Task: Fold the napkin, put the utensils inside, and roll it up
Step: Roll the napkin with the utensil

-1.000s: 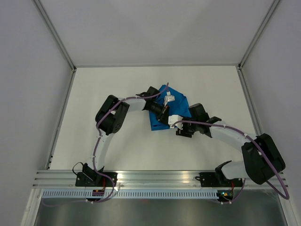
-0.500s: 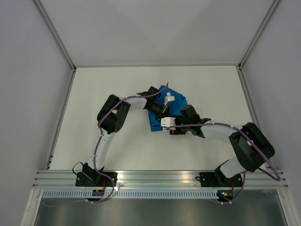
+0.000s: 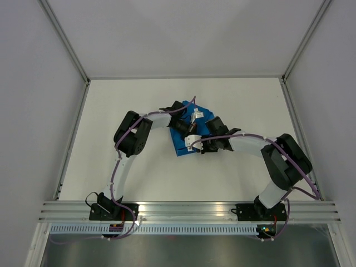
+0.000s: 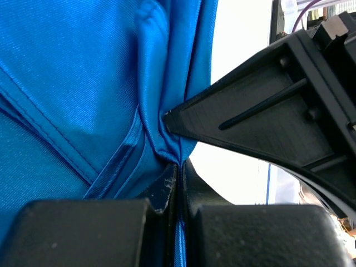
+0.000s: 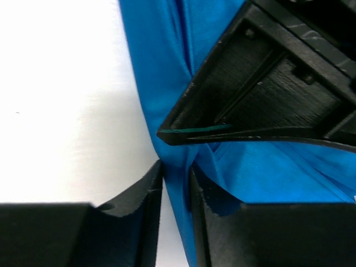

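The bright blue napkin (image 3: 182,147) lies bunched near the middle of the white table (image 3: 111,111). My left gripper (image 3: 189,132) reaches in from the left and is shut on a gathered fold of the napkin (image 4: 72,83), which shows pinched between its pads (image 4: 179,167). My right gripper (image 3: 193,143) reaches in from the right, just below the left one. It is closed on the same hanging edge of the napkin (image 5: 150,67), with cloth filling the narrow gap between its fingers (image 5: 175,172). Each wrist view shows the other gripper's finger pressed against the fold.
A metal frame post and grey walls bound the table on the left (image 3: 72,139), right (image 3: 295,122) and back. Both arm bases sit on the rail at the near edge (image 3: 189,208).
My right arm has swung left across the table, its gripper coming in beside the left one at the napkin's lower edge. The left gripper has shifted slightly with the cloth.
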`<control>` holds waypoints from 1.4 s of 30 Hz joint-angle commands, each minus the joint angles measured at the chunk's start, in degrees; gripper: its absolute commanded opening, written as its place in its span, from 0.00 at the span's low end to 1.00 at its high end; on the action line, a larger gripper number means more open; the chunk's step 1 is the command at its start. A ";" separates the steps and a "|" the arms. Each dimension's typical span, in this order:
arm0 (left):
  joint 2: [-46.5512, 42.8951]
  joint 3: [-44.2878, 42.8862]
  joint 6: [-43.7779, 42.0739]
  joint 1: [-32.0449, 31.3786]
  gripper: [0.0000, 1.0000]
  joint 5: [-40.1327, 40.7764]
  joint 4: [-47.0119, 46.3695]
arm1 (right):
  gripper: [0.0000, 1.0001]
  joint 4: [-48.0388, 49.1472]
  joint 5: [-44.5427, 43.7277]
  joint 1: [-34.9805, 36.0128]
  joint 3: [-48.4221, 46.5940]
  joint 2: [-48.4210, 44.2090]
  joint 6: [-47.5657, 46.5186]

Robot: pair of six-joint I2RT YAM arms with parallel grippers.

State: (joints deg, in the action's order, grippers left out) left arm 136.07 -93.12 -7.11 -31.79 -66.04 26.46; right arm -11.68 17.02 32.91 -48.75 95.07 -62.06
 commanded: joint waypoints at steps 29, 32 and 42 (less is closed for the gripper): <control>-24.61 15.24 18.80 8.41 0.46 34.54 -24.34 | 0.10 -58.01 19.54 -6.36 -35.62 29.38 -8.86; -32.06 23.83 20.74 8.85 0.47 45.61 -30.12 | 0.11 -61.08 20.60 -7.85 -39.13 32.45 -9.83; -53.96 44.41 8.12 -1.74 0.51 64.16 -42.54 | 0.11 -65.75 21.74 -9.96 -44.94 38.52 -10.27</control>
State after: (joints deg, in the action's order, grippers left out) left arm 86.35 -51.99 8.82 -27.57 -11.75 -9.98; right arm -77.91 41.69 23.22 -93.58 129.69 -68.99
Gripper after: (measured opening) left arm 0.497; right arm 0.229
